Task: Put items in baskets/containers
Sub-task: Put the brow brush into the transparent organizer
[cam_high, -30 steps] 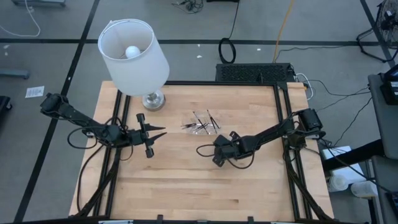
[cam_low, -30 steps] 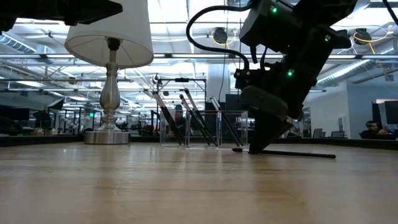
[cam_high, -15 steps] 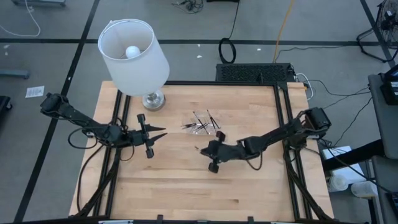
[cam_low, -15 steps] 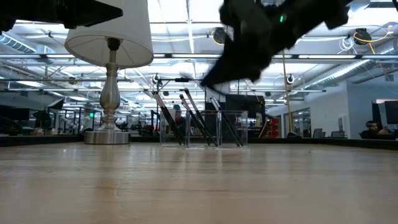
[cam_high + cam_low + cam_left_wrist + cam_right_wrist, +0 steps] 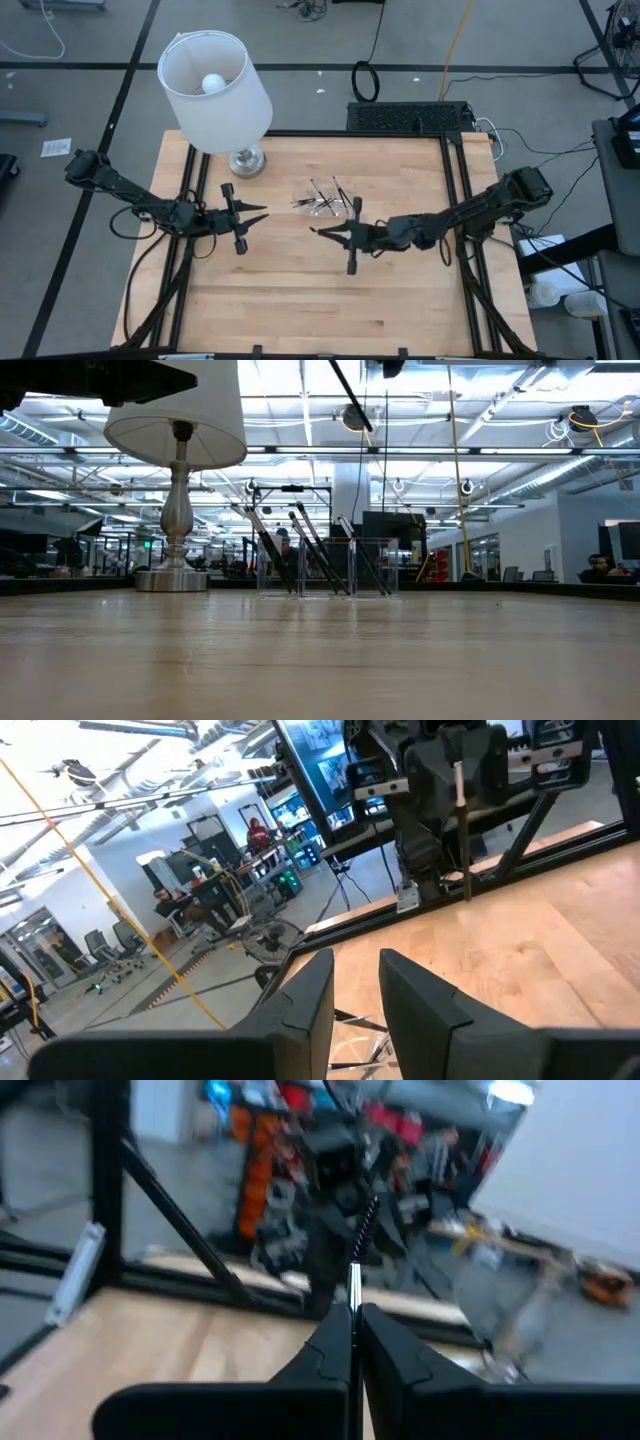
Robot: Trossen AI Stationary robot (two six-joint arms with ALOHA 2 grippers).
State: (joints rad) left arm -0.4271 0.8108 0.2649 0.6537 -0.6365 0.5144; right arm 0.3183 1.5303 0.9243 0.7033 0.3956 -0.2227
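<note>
Right claw [image 5: 352,1342] clamps a stick [image 5: 358,1255] upright, beside the tray [image 5: 322,203].

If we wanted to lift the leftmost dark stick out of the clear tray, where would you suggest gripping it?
Probably its upper end, coming from above. The leftmost stick leans in the tray with that end well above the rim, while the walls guard its lower part. The right gripper, near the tray, is shut on a second stick.

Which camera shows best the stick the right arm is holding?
The right wrist view: the stick stands pinched between the right end effector fingers. The left wrist view shows it far off, the low view only its end, the high view almost nothing.
</note>
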